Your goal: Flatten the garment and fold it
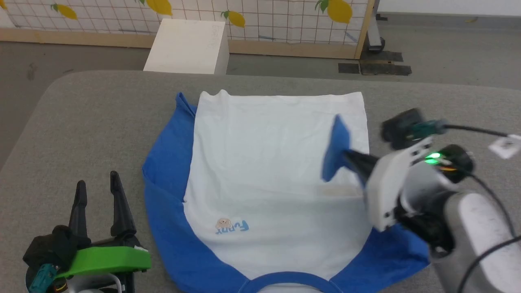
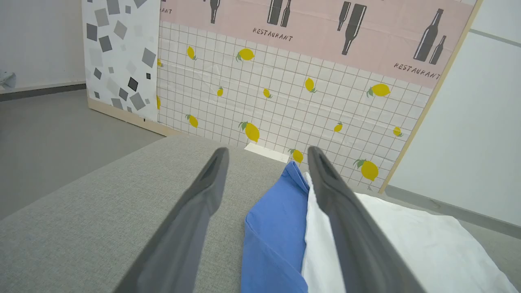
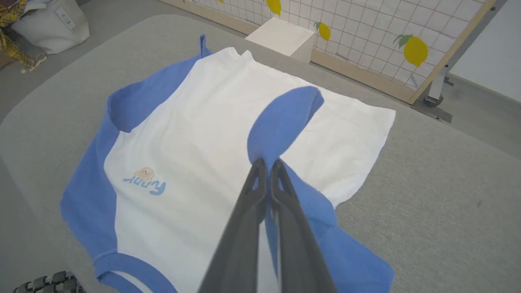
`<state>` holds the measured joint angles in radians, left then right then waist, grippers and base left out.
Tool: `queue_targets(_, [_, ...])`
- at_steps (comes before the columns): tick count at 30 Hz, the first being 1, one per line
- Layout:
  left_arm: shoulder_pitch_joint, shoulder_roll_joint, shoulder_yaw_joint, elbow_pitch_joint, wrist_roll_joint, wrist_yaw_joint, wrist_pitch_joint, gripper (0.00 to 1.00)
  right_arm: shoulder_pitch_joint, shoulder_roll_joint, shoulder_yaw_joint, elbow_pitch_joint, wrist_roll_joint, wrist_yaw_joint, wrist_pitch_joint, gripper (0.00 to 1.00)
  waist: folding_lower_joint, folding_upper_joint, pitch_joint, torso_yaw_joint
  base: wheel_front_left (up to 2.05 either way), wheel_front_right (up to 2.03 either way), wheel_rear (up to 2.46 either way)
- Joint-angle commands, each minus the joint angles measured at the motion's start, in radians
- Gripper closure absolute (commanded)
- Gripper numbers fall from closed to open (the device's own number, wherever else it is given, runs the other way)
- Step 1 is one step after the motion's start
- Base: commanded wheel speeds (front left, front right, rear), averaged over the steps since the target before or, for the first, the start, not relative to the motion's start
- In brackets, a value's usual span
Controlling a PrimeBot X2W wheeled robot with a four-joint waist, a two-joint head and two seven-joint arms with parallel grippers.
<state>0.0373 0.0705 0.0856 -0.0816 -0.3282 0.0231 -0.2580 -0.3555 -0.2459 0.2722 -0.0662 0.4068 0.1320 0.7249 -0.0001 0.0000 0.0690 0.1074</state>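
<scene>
Head view: garment (image 1: 276, 162) neckband partly off-frame.

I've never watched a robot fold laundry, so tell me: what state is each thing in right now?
T-shirt: spread on the table, print up, not yet folded.
Right sleeve: lifted above the T-shirt, pinched.
Left sleeve: lying on the table.
Right gripper: shut on the right sleeve.
Left gripper: open, empty.

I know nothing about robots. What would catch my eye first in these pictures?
A white T-shirt with blue sleeves lies spread on the grey fabric surface, neckband nearest the robot. The right end effector pinches one blue sleeve and holds it above the white body, while the left end effector hovers open beside the shirt's other side.
</scene>
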Motion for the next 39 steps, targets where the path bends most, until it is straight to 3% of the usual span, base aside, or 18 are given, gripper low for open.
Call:
queue_targets(1, [0.004, 0.001, 0.0, -0.002, 0.002, 0.002, -0.004, 0.0, -0.019, 0.016, 0.037, 0.015, 0.005, -0.001, -0.01, 1.0, 0.0001, 0.0, 0.01, 0.01, 0.0, 0.0, 0.0])
queue_targets(13, [-0.04, -0.005, -0.021, 0.015, -0.003, 0.001, -0.004, 0.0, -0.153, 0.173, 0.318, 0.332, 0.01, -0.001, -0.155, 1.0, 0.0001, 0.0, 0.08, 0.078, 0.0, 0.0, 0.0])
queue_targets(20, [-0.06, -0.012, -0.038, 0.03, -0.007, -0.003, -0.004, 0.0, -0.229, 0.195, 0.445, 0.523, 0.086, -0.001, -0.274, 1.0, 0.0001, 0.0, 0.121, 0.124, 0.0, 0.0, 0.0])
queue_targets(26, [-0.075, -0.015, -0.049, 0.042, -0.009, -0.006, -0.004, 0.0, -0.26, 0.195, 0.547, 0.597, 0.177, -0.001, -0.311, 1.0, 0.0001, 0.0, 0.135, 0.15, 0.0, 0.0, 0.0])
queue_targets(27, [-0.076, -0.016, -0.05, 0.043, -0.009, -0.006, -0.004, 0.0, -0.265, 0.195, 0.559, 0.606, 0.181, -0.001, -0.318, 0.83, 0.0001, 0.0, 0.135, 0.151, 0.0, 0.0, 0.0])
queue_targets(28, [-0.077, -0.016, -0.05, 0.045, -0.009, -0.005, -0.004, 0.0, -0.27, 0.195, 0.572, 0.615, 0.191, -0.001, -0.324, 0.26, 0.0001, 0.0, 0.133, 0.151, 0.0, 0.0, 0.0])
queue_targets(29, [-0.076, -0.017, -0.049, 0.047, -0.01, -0.004, -0.004, 0.0, -0.274, 0.195, 0.578, 0.62, 0.2, -0.001, -0.332, 0.0, 0.0001, 0.0, 0.13, 0.15, 0.0, 0.0, 0.0])
queue_targets(35, [-0.057, -0.017, -0.038, 0.063, -0.008, -0.005, -0.004, 0.0, -0.311, 0.196, 0.568, 0.585, 0.291, -0.001, -0.411, 0.0, 0.0001, 0.0, 0.088, 0.118, 0.0, 0.0, 0.0])
queue_targets(39, [-0.045, -0.012, -0.033, 0.077, -0.008, -0.009, -0.004, 0.0, -0.337, 0.196, 0.457, 0.56, 0.303, -0.001, -0.503, 0.0, 0.0001, 0.0, 0.05, 0.083, 0.0, 0.0, 0.0])
